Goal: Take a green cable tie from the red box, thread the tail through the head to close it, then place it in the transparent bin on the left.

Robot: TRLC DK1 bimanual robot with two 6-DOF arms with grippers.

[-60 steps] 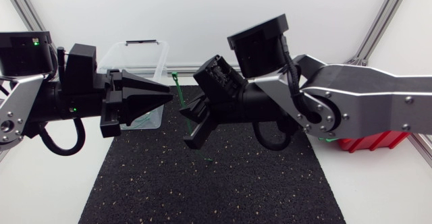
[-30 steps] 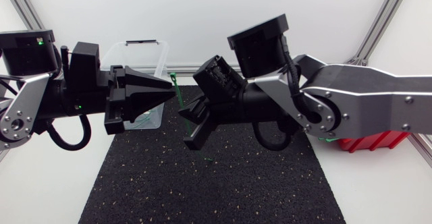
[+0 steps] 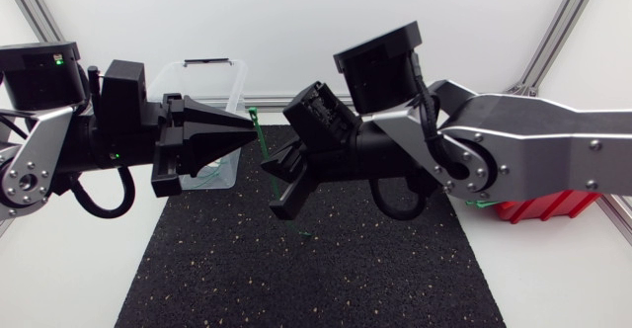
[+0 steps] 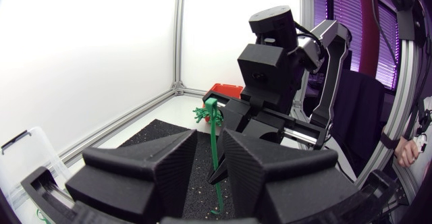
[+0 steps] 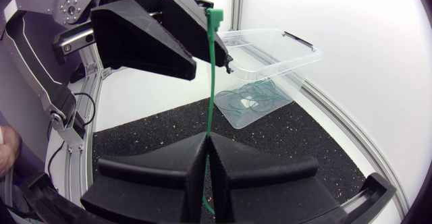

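My right gripper (image 3: 274, 170) (image 5: 208, 137) is shut on the lower part of a green cable tie (image 3: 255, 114) (image 5: 212, 75), which stands upright above the mat with its head on top. My left gripper (image 3: 259, 133) (image 4: 210, 135) is level with the tie's upper half. Its fingers stand a little apart, and the tie (image 4: 214, 133) runs between them with a gap showing. The transparent bin (image 3: 233, 76) (image 5: 297, 45) stands behind the left gripper with several green ties in it. The red box (image 3: 543, 207) (image 4: 226, 89) lies under my right arm, mostly hidden.
A black mat (image 3: 316, 269) covers the middle of the white table. Both arms hang above it and meet near its far left part. A few green ties (image 4: 201, 113) stick out by the red box.
My left gripper has moved right and slightly up onto the tie, and its fingers have narrowed a little. The right arm and the tie have stayed put.
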